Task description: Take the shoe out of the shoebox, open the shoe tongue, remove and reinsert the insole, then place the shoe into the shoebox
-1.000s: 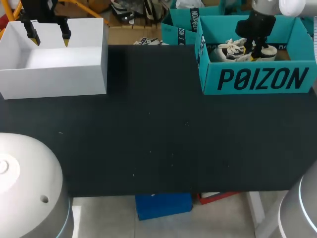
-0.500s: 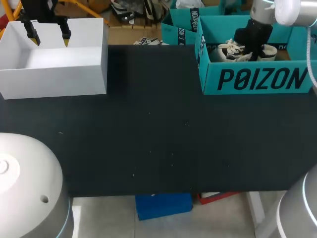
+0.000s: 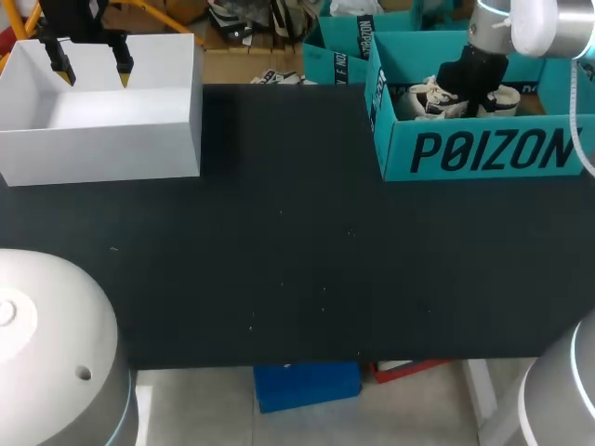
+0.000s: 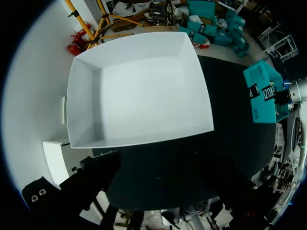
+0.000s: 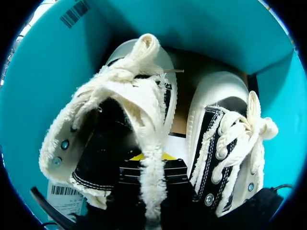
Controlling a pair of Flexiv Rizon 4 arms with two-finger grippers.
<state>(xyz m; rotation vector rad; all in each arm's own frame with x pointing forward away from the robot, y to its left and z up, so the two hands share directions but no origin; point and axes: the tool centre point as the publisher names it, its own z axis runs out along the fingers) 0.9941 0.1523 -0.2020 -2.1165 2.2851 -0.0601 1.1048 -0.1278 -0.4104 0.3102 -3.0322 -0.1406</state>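
Head view, left: left gripper (image 3: pixel 92 72) hangs over the white box (image 3: pixel 102 139) at far left. Its yellow tips are spread wide, grasping nothing.
Head view, right: right arm (image 3: pixel 535 23) angles down into the teal shoebox (image 3: pixel 483 149) at far right. The right gripper (image 3: pixel 471 98) is among the sneakers (image 3: pixel 429 98).
Left wrist view: white box ahead, shoebox well apart.
Right wrist view: frayed sneaker (image 5: pixel 105 129) lies over the gripper, with the second sneaker (image 5: pixel 225 139) beside it. Grip state: cannot tell.
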